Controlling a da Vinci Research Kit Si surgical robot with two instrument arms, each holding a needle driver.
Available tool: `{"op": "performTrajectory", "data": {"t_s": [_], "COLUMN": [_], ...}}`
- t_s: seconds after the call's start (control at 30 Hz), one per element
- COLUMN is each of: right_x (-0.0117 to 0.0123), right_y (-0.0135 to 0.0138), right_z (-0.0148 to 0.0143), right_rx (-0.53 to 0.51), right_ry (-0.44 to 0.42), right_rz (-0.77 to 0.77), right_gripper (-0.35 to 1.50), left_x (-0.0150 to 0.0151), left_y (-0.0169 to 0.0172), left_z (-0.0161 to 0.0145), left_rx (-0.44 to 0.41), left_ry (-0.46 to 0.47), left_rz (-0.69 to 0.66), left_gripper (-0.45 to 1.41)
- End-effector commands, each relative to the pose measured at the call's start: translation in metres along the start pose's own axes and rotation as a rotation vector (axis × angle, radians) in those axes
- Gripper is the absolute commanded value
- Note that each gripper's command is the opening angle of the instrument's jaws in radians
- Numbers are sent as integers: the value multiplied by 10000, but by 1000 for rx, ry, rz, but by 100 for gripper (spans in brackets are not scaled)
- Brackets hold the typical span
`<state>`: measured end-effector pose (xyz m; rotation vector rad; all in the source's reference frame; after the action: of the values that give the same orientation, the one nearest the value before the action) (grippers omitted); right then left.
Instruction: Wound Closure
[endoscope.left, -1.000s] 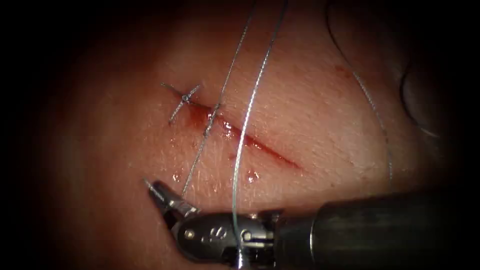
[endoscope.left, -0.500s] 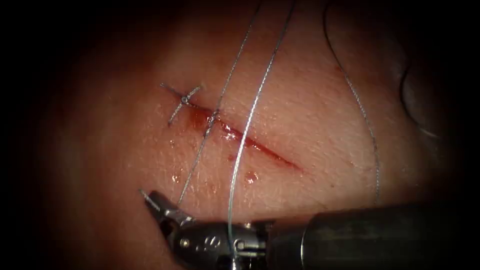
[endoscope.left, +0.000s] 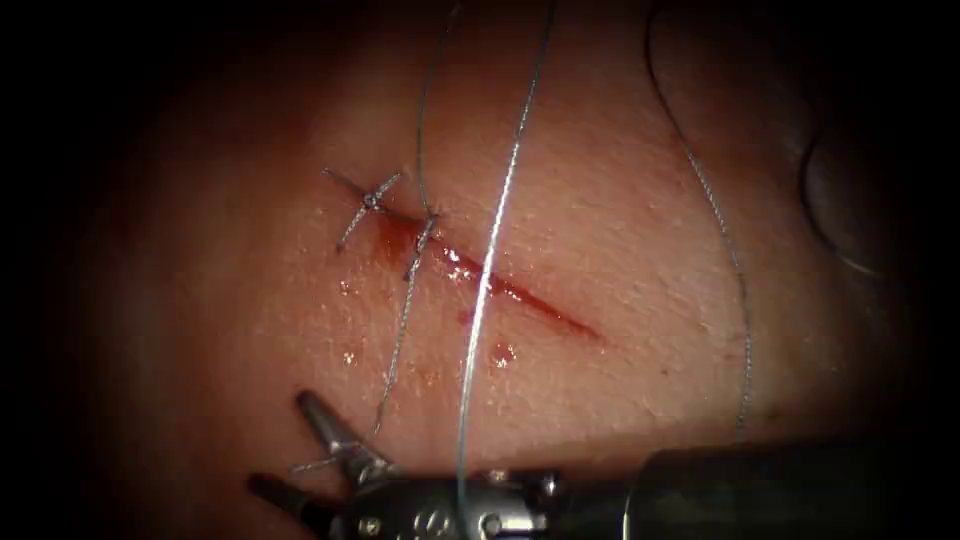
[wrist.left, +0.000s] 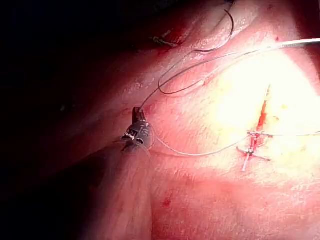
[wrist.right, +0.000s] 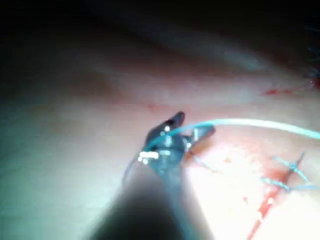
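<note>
Bench suture practice on the tissue (endoscope.left: 640, 230), with the cut (endoscope.left: 490, 280) as landmark. The cut runs obliquely across the tissue and holds red fluid (endoscope.left: 400, 238), densest at its upper-left end, with small droplets just below its middle. A finished knot with short cut ends of thread (endoscope.left: 368, 200) lies at the upper-left end of the cut; just to the right of it a second stitch (endoscope.left: 425, 228) crosses the cut. From this stitch one strand of the thread (endoscope.left: 505, 190) rises away above the cut, and a shorter tail descends on the left side of the cut toward the right arm's tool (endoscope.left: 300, 440). That tool enters below the cut, its shaft lying across the lower field; its two jaws stand apart in a wide V, holding nothing, and the frayed end of the tail lies close to the upper jaw, though contact cannot be judged. A second long strand passes over the middle of the cut and across the tool's wrist. A third strand curves down well to the right of the cut. In the left wrist view the left arm's tool (wrist.left: 138, 123) lies well apart from the cut, its jaws closed on the thread, which leads back to the stitch. The needle (wrist.left: 220, 35) rests on the tissue far from the cut, free of both tools.
</note>
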<state>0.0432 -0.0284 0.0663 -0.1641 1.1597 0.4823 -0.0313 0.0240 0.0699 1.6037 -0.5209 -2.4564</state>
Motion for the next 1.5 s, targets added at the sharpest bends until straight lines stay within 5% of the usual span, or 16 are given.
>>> {"op": "performTrajectory", "data": {"t_s": [0.03,0.23,0.37,0.57,0.87,0.97,1.23,1.5], "right_x": [9,20,3,-28,-30,-32,-39,-26], "right_y": [-23,-50,-18,60,115,117,137,161], "right_z": [-7,-48,-63,-23,34,63,124,120], "right_rx": [44,201,246,215,159,192,207,189], "right_ry": [-3,-28,-77,-130,-116,-96,-56,87], "right_rz": [-7,-42,-56,-75,-84,-78,-94,63], "right_gripper": [141,148,131,131,118,98,-6,-35], "left_x": [9,61,92,142,192,206,228,221], "left_y": [2,22,37,72,131,148,182,227], "left_z": [-4,-61,-103,-160,-202,-211,-219,-212], "left_rx": [-7,-45,-32,11,41,33,37,23], "left_ry": [16,120,222,380,471,481,504,503], "left_rz": [-12,-84,-146,-235,-284,-276,-296,-325], "left_gripper": [-45,-45,-45,-45,-45,-45,-45,-45]}}
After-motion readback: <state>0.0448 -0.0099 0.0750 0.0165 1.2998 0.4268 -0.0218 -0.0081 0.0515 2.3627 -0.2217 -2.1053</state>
